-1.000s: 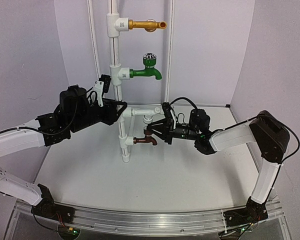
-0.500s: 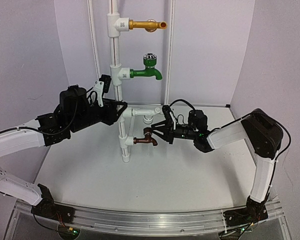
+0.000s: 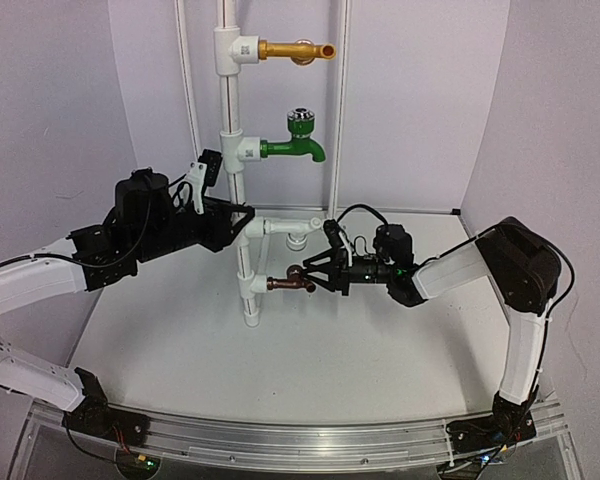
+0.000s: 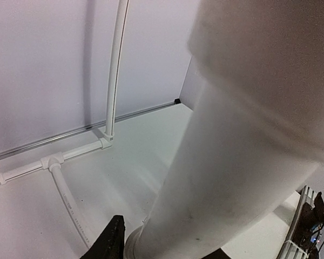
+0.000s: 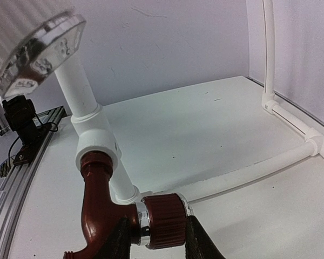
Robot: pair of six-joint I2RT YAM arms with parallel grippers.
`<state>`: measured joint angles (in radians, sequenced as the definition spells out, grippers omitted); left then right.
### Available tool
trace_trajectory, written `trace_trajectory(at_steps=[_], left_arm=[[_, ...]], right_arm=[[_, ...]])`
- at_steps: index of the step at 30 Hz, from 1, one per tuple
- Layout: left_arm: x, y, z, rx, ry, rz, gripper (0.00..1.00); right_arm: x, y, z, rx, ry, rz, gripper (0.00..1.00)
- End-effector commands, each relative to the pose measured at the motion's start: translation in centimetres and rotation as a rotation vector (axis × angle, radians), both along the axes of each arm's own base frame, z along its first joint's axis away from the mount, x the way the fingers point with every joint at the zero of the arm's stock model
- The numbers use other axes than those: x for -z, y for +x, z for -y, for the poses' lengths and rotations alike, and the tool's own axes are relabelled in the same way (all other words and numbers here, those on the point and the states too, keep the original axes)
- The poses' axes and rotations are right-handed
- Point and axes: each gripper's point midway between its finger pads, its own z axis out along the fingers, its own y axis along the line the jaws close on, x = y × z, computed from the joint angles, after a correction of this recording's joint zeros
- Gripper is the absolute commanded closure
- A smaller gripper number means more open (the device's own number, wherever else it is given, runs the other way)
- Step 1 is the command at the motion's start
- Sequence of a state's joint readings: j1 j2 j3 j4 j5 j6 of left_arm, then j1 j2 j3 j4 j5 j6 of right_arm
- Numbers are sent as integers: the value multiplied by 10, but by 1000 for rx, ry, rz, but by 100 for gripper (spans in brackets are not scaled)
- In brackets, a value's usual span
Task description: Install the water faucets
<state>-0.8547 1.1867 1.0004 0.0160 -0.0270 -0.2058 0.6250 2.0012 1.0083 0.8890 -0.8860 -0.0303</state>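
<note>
The dark brown faucet (image 3: 288, 284) sticks out to the right of the lowest white fitting (image 3: 253, 286) on the upright white pipe (image 3: 238, 180). In the right wrist view the faucet (image 5: 97, 213) sits in that fitting (image 5: 96, 144), with its ribbed brown knob (image 5: 164, 220) and silver ring between my fingers. My right gripper (image 3: 315, 274) is opening around the knob, also shown in the right wrist view (image 5: 159, 244). My left gripper (image 3: 242, 217) is shut around the pipe above it. The pipe (image 4: 232, 162) fills the left wrist view, blurred, between the dark fingertips (image 4: 110, 243).
A white tap with a silver knob (image 3: 298, 233) hangs just above the brown faucet, also in the right wrist view (image 5: 38, 48). A green faucet (image 3: 295, 146) and a gold faucet (image 3: 295, 49) sit higher up. Thin white pipes (image 5: 270, 54) run along the back wall.
My right gripper has sunk and turned with the brown faucet. The knob pointed up before and now lies lower, toward the back. The left arm has held still.
</note>
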Motion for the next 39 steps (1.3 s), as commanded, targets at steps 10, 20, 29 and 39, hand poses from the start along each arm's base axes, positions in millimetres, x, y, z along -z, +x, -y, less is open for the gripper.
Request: trace_trajectory(at_steps=[10,20,29,39], left_arm=[[-50,-50,-5,165,-131,-11,100],[-43,-50,-16,117,-122,-20,100],[-22,-47,-23,75,-83,-54,88],[-6,-33,-26,10,-39,-43,29]], right_arm=[[2,-69,-19,-178,-17,-39,66],[-38,-46,-10,-124,37,33,68],[-37,-22,-8,-87,41,49,65],[-29,-5,-22,-81,50,15,56]])
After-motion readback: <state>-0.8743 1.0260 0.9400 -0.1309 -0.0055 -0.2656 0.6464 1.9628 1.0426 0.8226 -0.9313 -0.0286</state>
